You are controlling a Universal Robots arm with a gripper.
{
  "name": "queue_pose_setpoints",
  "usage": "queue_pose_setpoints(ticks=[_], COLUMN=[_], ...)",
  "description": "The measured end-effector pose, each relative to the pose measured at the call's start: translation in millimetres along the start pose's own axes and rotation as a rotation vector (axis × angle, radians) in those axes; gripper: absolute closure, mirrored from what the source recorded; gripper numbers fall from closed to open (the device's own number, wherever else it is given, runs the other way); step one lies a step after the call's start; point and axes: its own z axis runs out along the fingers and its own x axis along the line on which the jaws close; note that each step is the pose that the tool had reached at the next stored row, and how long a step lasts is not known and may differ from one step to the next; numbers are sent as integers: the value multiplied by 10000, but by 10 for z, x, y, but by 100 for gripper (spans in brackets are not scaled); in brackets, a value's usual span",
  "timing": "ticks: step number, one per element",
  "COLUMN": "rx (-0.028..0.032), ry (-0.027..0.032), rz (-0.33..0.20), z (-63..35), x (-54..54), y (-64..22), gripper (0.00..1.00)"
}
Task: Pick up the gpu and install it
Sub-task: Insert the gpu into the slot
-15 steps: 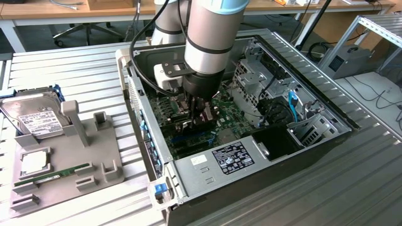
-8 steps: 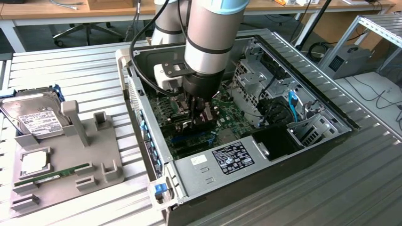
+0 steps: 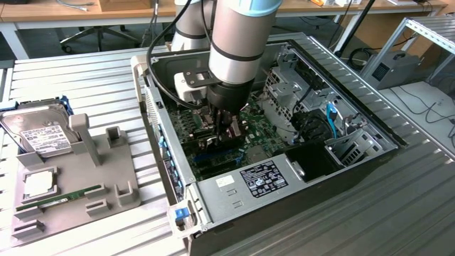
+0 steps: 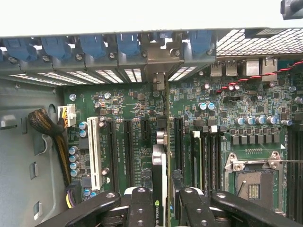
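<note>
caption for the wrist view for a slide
End effector holds the gpu on edge, upright over the motherboard expansion slots inside the open computer case.

1. A ribbed grey metal table (image 3: 85, 85) fills the exterior view's foreground.
2. A wooden desk (image 3: 64, 10) runs along the back, with an office chair's wheeled base (image 3: 99, 37) under it.
3. A metal rack frame (image 3: 427, 40) stands at the exterior view's right, cables (image 3: 427, 106) trailing on the floor beside it.

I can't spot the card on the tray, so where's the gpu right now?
The gpu stands on edge between the gripper fingers, inside the open computer case, over the motherboard expansion slots.
</note>
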Motion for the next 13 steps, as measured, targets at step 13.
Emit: queue_pose_setpoints(ticks=[13], rx=[2], ry=[14], rz=[183], z=[-26], x=[1], y=[0], gripper=[74])
